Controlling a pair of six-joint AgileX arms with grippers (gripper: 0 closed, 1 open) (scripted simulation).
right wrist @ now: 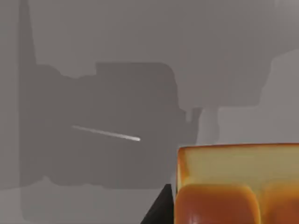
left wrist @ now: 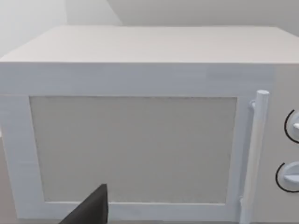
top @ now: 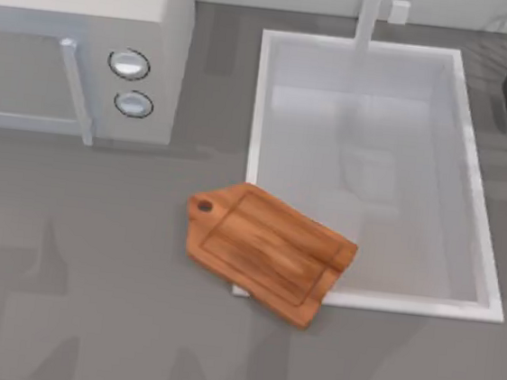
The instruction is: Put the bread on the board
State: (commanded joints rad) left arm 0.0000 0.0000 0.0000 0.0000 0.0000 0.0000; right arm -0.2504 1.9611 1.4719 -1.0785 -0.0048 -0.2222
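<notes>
Grey, matte surface (top: 86, 318) underneath everything, spanning the whole top view. Sunk into its far right part: a large white rectangular sink basin (top: 477, 177) with a pale faucet (top: 370, 16) rising at its back rim. At the far left corner, a boxy white microwave (top: 91, 10) with a vertical bar handle (top: 75, 90) and two round dials (top: 129, 64); from the left wrist view, the same microwave face-on, its greyish door window (left wrist: 135, 149) wide across the frame.

Near the middle of the surface, a reddish-brown wooden rectangular cutting board (top: 270, 251) with an inset groove border, lying flat and turned at an angle, its short tapered handle end with the dark round hole (top: 204, 207) pointing toward the left side, its opposite end overlapping the near left corner of the sink rim. Bare on top.

Left arm parked at the left edge of the surface, its claw (left wrist: 91, 210) a dark wedge low before the microwave door; cannot tell whether open or closed. Right arm out of the top view.

Smallest: a golden-orange chunk of bread (right wrist: 238, 184) with a darker brown crust, seen close against the right wrist camera, a dark fingertip (right wrist: 161, 210) of the right claw just beside it; grip itself hidden, cannot tell whether clamped. Well apart from the board.
</notes>
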